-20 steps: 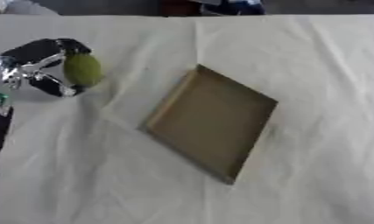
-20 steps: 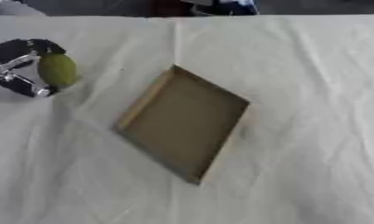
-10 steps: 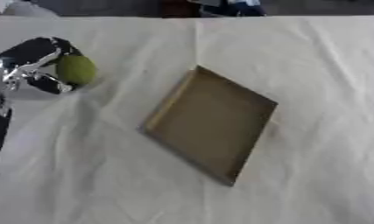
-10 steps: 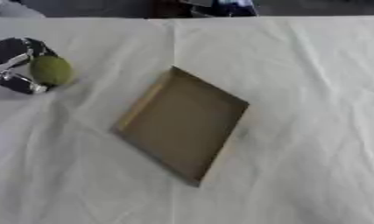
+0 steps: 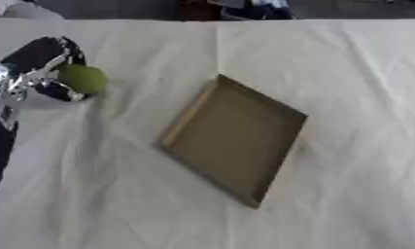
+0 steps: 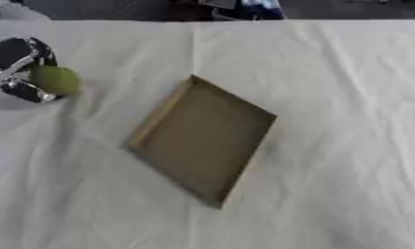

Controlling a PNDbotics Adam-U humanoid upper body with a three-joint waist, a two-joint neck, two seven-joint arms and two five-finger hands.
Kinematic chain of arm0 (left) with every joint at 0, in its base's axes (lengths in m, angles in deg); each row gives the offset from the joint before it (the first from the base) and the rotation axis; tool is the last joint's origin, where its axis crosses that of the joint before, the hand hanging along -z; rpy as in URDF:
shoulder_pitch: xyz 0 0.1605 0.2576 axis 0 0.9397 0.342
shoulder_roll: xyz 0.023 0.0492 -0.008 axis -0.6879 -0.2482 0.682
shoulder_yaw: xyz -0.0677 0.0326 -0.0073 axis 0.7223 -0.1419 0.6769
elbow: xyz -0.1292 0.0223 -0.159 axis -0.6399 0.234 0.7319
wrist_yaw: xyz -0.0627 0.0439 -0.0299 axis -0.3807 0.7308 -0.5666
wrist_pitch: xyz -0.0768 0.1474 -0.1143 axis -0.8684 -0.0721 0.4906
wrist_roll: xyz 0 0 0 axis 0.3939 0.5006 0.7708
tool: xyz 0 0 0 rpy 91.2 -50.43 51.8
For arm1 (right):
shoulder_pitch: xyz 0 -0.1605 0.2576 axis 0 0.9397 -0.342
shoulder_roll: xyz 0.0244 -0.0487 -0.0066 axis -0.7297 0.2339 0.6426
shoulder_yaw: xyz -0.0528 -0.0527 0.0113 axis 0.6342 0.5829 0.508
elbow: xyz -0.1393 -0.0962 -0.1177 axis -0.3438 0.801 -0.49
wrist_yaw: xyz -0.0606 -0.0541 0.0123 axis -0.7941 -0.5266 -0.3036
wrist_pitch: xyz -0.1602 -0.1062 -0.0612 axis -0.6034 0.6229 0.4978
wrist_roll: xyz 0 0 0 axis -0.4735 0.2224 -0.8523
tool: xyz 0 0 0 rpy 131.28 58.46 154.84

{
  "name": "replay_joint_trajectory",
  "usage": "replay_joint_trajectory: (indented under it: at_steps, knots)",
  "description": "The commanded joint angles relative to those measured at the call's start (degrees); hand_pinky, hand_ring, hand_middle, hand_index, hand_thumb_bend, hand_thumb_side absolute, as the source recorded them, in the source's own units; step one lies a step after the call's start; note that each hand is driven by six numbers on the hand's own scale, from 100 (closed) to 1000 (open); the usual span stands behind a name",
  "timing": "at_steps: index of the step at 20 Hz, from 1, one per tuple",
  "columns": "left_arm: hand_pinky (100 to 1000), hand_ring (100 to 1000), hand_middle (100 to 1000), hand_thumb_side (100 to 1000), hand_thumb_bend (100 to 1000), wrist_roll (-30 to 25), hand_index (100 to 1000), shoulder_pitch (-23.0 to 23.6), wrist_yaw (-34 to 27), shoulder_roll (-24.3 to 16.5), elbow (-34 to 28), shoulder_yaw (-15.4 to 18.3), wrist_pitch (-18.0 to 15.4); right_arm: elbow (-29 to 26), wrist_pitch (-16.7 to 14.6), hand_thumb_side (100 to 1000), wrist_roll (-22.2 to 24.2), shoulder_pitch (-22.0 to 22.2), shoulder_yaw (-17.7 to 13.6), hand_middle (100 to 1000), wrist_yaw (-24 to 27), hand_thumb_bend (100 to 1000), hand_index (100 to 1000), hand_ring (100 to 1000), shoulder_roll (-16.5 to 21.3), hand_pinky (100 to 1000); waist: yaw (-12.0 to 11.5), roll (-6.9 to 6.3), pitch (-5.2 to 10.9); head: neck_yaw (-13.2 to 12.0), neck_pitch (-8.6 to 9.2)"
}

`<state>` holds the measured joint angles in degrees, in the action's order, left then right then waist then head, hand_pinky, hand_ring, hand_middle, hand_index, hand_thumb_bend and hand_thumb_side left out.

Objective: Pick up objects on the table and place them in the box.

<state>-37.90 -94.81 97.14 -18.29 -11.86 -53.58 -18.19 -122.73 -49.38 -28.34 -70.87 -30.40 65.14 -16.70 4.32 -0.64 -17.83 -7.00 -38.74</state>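
The left arm enters from the left edge, black and silver. Its left hand (image 5: pixel 42 68) sits at the upper left, fingers and thumb curled around a green ball (image 5: pixel 81 79).

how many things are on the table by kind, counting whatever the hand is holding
green round object: 1, held in the left hand
brown box: 1, open and with nothing in it
total: 2, on the white tablecloth
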Motion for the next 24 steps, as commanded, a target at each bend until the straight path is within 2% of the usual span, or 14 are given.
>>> replay_joint_trajectory:
  at_steps: [1,5,10,17,24]
  knots:
    - [321,337,391,100,754,6.6,514,-1.07,4.17,-1.38,-2.89,-0.34,-0.56,-0.6,0.07,293,0.01,-0.52,-0.47,624,0.35,100,754,641,1.14,736,-0.04,0.04,1.23,-0.13,0.5]
    - [313,320,387,100,746,10.81,509,-0.94,6.79,-1.35,-5.04,-0.92,-1.75,-0.67,0.1,292,-0.09,-0.48,-0.49,623,0.33,100,753,641,1.16,736,-0.18,0.08,1.34,-0.02,0.21]
    - [320,317,393,100,740,11.09,511,-1.1,5.38,-0.96,-8.65,-2.16,-4.85,-0.77,0.1,289,-0.17,-0.53,-0.45,622,0.32,100,753,640,1.13,735,-0.22,0.12,1.45,0.08,-0.11]
    - [331,314,400,100,725,7.15,516,-2.11,-3.16,0.82,-16.14,-6.29,-10.39,-1.07,0.15,280,-0.55,-0.65,-0.46,621,0.22,100,752,638,1.17,733,0.12,0.13,1.75,0.11,-0.42]
    - [334,305,396,100,680,-0.52,509,-4.8,-12.12,6.19,-21.24,-10.72,-13.77,-1.26,0.13,272,-0.95,-1.0,-0.2,621,0.0,100,752,638,1.18,731,0.66,0.21,2.24,0.18,-0.67]
